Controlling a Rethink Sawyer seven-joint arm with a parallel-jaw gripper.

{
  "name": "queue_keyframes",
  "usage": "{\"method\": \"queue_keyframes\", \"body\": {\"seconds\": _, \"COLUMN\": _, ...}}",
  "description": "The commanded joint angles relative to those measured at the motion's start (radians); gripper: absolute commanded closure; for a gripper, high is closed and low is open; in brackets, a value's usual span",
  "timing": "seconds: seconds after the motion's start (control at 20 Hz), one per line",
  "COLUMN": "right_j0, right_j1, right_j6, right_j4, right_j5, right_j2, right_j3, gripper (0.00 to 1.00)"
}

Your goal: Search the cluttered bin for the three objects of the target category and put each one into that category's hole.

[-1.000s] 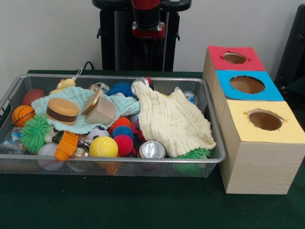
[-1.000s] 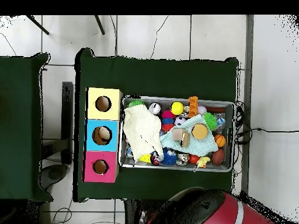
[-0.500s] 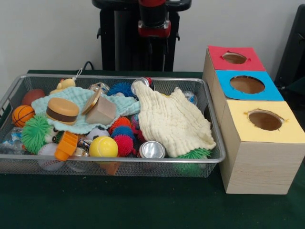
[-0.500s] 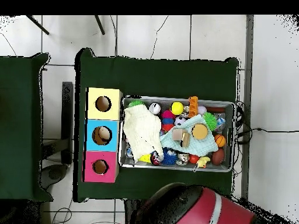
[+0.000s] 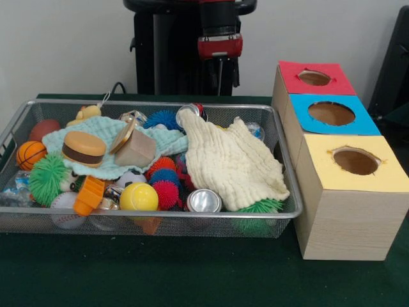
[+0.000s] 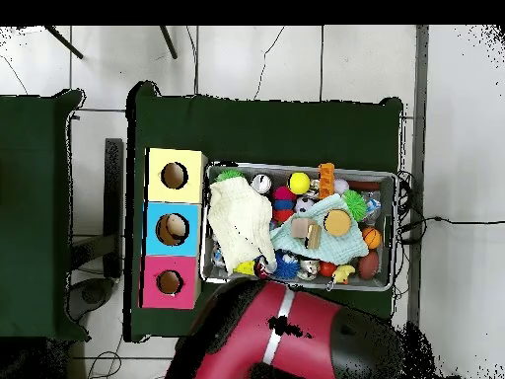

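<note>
Bin [image 5: 281,153] of toys set on green table beside three boxes | silver can [image 5: 204,201] seen at near wall | cream cloth [image 5: 233,163] spread mid-bin | arm [image 5: 219,38] seen behind far rim; gripper open and empty

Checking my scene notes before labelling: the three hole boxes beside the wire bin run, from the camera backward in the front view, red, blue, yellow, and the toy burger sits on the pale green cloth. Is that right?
Not quite: the order is reversed. The front view shows the yellow box nearest the camera, then the blue box, then the red box farthest back, all beside the wire bin. The toy burger does sit on the pale green cloth.
</note>
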Motion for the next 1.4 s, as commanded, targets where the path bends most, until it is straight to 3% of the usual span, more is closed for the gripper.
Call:
{"method": "queue_keyframes", "body": {"seconds": 0.05, "right_j0": 0.039, "right_j1": 0.373, "right_j6": 0.347, "right_j4": 0.016, "right_j5": 0.076, "right_j2": -0.076, "right_j3": 0.101, "gripper": 0.00}}
{"method": "queue_keyframes", "body": {"seconds": 0.65, "right_j0": 0.068, "right_j1": 0.574, "right_j6": 0.341, "right_j4": 0.101, "right_j5": -0.134, "right_j2": -0.084, "right_j3": 0.100, "gripper": 0.00}}
{"method": "queue_keyframes", "body": {"seconds": 1.1, "right_j0": 0.072, "right_j1": 0.614, "right_j6": 0.353, "right_j4": 0.110, "right_j5": -0.178, "right_j2": -0.089, "right_j3": 0.094, "gripper": 0.00}}
{"method": "queue_keyframes", "body": {"seconds": 1.4, "right_j0": 0.064, "right_j1": 0.589, "right_j6": 0.333, "right_j4": 0.125, "right_j5": -0.156, "right_j2": -0.086, "right_j3": 0.108, "gripper": 0.00}}
